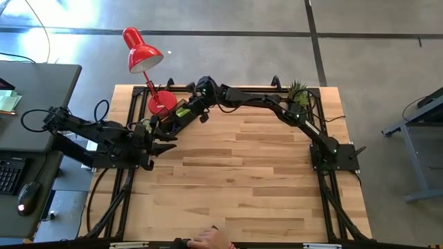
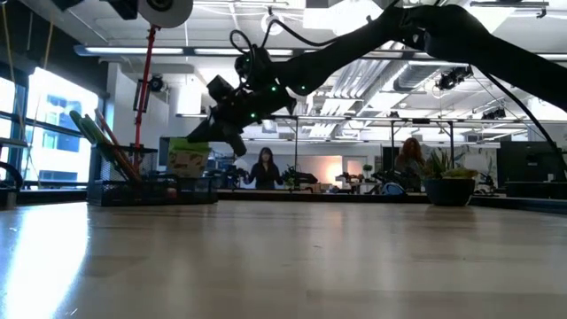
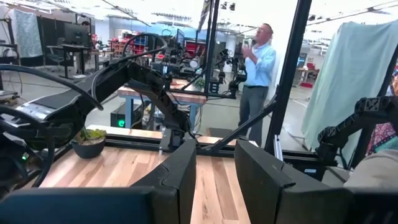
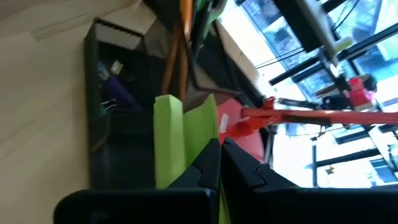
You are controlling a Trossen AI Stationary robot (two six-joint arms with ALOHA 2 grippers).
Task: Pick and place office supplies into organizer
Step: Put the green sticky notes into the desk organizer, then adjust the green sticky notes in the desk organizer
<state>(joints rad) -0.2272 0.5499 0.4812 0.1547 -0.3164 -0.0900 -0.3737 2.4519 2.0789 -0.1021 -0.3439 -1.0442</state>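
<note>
The right tool (image 4: 219,163) grips the green sticky-note pad (image 4: 180,140) above the black organizer (image 4: 112,124) near the table's (image 1: 235,187) far left corner. The left tool (image 3: 214,171) waits open by the left edge.

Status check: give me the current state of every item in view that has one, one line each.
Right end effector: shut on lime-green sticky-note pad, over the organizer.
Lime-green sticky-note pad: held, lifted.
Organizer: upright on the table, holding pencils and clips.
Left end effector: open, empty.
Red desk lamp: standing upright.
</note>
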